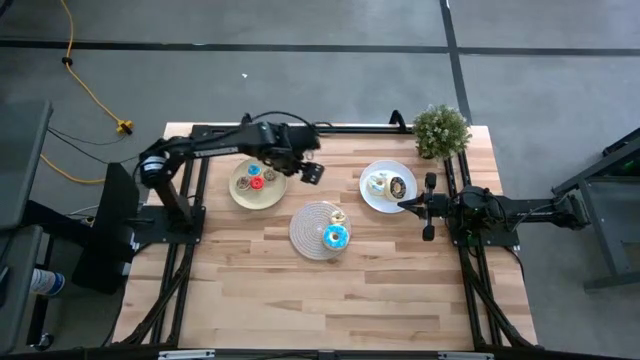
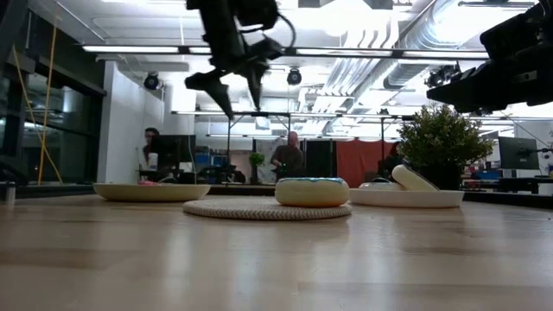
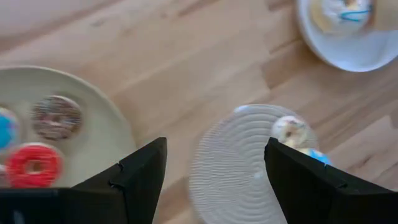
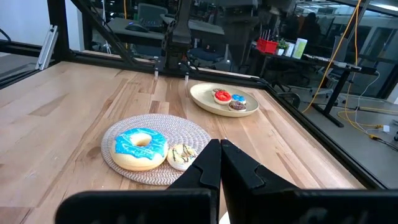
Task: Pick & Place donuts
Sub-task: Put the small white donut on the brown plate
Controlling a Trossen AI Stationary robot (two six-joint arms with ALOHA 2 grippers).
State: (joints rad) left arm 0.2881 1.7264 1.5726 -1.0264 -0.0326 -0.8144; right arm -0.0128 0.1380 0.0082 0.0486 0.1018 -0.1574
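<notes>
- I see the left gripper (image 1: pixel 310 172) with jaws spread apart and empty, raised between the tan plate (image 1: pixel 240 192) and the woven mat (image 1: pixel 305 228).
- Right gripper (image 4: pixel 219 163) jaws pressed together, parked beside the white plate (image 1: pixel 372 198).
- Most donuts lie flat, holes facing up; rings, so no long axis.
- Blue donut (image 1: pixel 335 236) and a small pale one (image 4: pixel 182 155) on the mat; red donut (image 3: pixel 35 165) and brown one (image 3: pixel 56 117) on the tan plate.
</notes>
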